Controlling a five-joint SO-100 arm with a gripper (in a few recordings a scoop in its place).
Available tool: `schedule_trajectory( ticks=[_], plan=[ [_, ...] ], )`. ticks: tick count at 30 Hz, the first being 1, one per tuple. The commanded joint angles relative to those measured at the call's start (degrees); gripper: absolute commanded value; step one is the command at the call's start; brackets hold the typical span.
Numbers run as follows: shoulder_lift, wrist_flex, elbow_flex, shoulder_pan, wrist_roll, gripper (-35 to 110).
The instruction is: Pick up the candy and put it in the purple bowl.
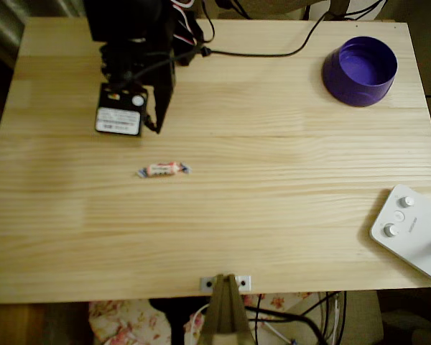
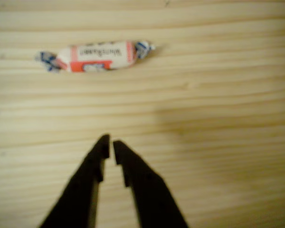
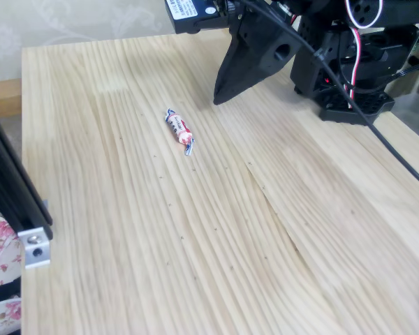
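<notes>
The candy (image 1: 163, 169) lies flat on the wooden table, a white wrapper with red print and twisted bluish ends; it also shows in the wrist view (image 2: 96, 55) and the fixed view (image 3: 180, 130). My black gripper (image 1: 158, 126) hovers above the table a short way behind it, fingertips nearly touching and empty (image 2: 109, 145). In the fixed view the gripper (image 3: 218, 100) points down toward the table right of the candy. The purple bowl (image 1: 360, 70) stands upright and empty at the far right corner, well away from the gripper.
A white device with knobs (image 1: 411, 228) sits at the table's right front edge. A black cable (image 1: 266, 52) runs along the back edge from the arm's base. A metal bracket (image 1: 225, 282) clamps the front edge.
</notes>
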State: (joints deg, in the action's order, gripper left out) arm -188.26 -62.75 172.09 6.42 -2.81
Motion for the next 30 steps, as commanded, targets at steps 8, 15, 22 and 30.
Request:
schedule_trajectory(
  ticks=[8, 15, 22, 30],
  plan=[
    [-0.8, -0.2, -0.2, 1.5, -0.8, -1],
    [-0.8, -0.2, -0.2, 1.1, -0.4, -1],
    [-0.8, -0.2, -0.2, 1.1, -0.4, -1],
    [-0.8, -0.2, -0.2, 0.9, -0.3, -1]
  ],
)
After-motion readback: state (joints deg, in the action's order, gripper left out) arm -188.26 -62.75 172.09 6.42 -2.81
